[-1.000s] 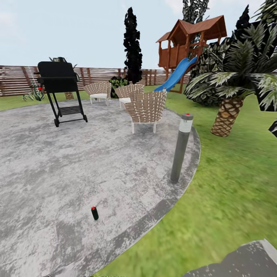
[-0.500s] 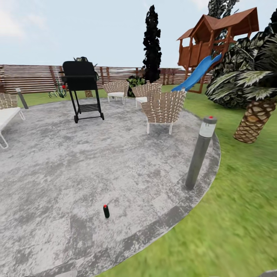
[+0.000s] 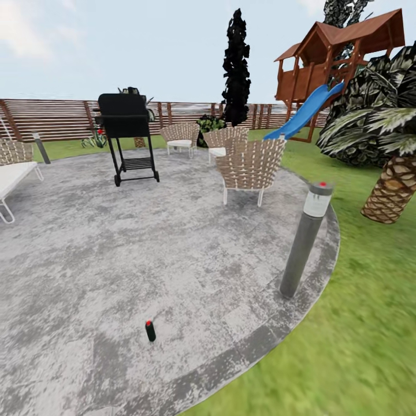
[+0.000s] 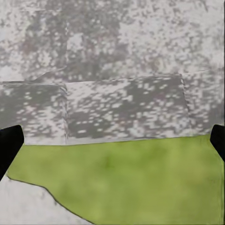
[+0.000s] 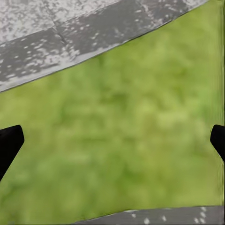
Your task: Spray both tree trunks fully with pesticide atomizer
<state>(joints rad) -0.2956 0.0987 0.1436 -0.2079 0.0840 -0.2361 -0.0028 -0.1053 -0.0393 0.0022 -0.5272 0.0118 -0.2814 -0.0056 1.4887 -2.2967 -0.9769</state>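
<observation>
1. The pesticide atomizer (image 3: pixel 150 330) is seen upright on the floor (image 3: pixel 115 248), in the near part of the paving, a little inside its darker rim; dark body w/ small red top.
2. A grey bollard lamp (image 3: pixel 304 242) w/ red cap is set at the paving's right edge, well apart from the atomizer and much taller than it.
3. The lawn (image 3: pixel 358 323) is seen to the right of the paving; a short palm (image 3: pixel 398 190) w/ scaly tan trunk is placed on it at the far right.
4. Behind, on the paving: a black grill (image 3: pixel 125 136) on a wheeled stand, and three wicker chairs, the nearest (image 3: pixel 249 169) approx. between grill and lamp.
5. At far left, part of a white lounger (image 3: pixel 13 179) is visible.
6. Background: slatted wooden fence (image 3: pixel 58 118), narrow black conifer (image 3: pixel 237 69), wooden playhouse w/ blue slide (image 3: pixel 303 110).
7. Left wrist view: the left gripper (image 4: pixel 112 145) is shown as two dark fingertips at the frame's opposite edges, jaws spread wide, nothing between; paving rim and grass are seen beyond.
8. Right wrist view: the right gripper (image 5: pixel 112 143) is shown likewise, jaws spread wide and empty, over grass w/ paving rim nearby.
</observation>
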